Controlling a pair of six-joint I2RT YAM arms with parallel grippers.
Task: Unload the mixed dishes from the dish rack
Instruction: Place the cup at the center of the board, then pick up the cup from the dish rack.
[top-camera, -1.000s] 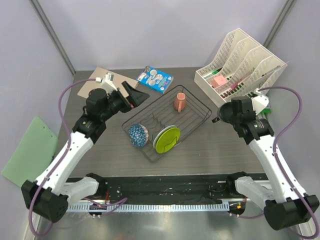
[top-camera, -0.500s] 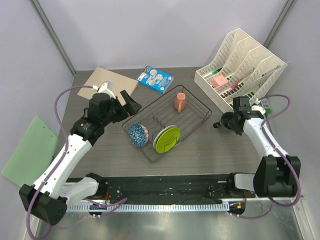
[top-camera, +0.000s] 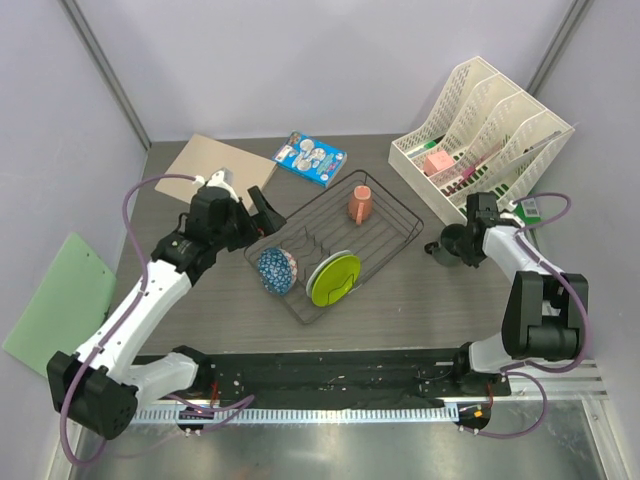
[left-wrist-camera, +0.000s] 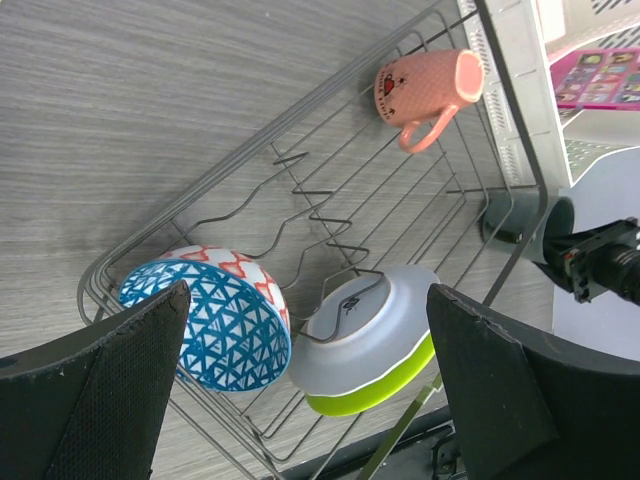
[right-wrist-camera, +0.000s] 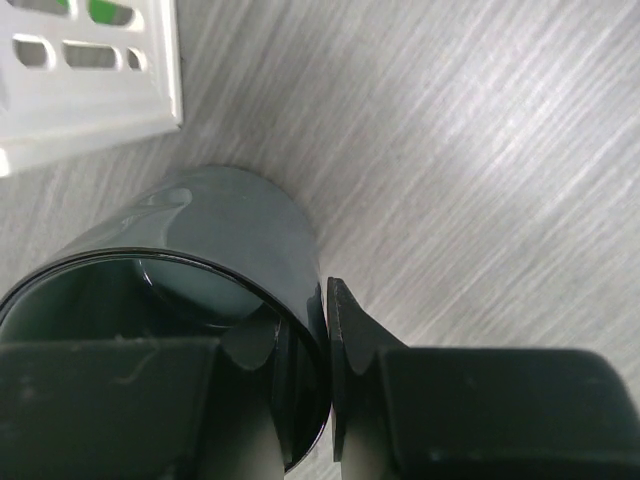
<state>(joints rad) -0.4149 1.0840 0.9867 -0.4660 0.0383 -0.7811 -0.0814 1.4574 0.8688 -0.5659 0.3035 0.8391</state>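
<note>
The dish rack (top-camera: 402, 214) sits mid-table. In it are a blue patterned bowl (top-camera: 276, 270) on its side, a lime-green plate (top-camera: 335, 278) with a white plate (left-wrist-camera: 375, 335) leaning against it, and a salmon-pink cup (top-camera: 360, 205) standing upside down at the far end. My left gripper (top-camera: 268, 208) hovers open over the rack's left edge. In the left wrist view the bowl (left-wrist-camera: 215, 320) and plates lie between its fingers, well below the gripper (left-wrist-camera: 308, 300). Right of the rack, my right gripper (top-camera: 458, 245) is shut on the rim of the grey mug (right-wrist-camera: 220, 225), one finger inside and one finger (right-wrist-camera: 350, 340) outside. The mug is down at the table.
A white slotted file organiser (top-camera: 480, 130) stands just behind the mug at the back right. A blue snack packet (top-camera: 310, 158) and a brown board (top-camera: 215, 165) lie behind the rack. A green clipboard (top-camera: 60, 300) hangs off the table's left side.
The right arm has dropped low, bringing the grey mug down to the table beside the organiser. The left gripper has slid nearer the rack's left edge, still open.
</note>
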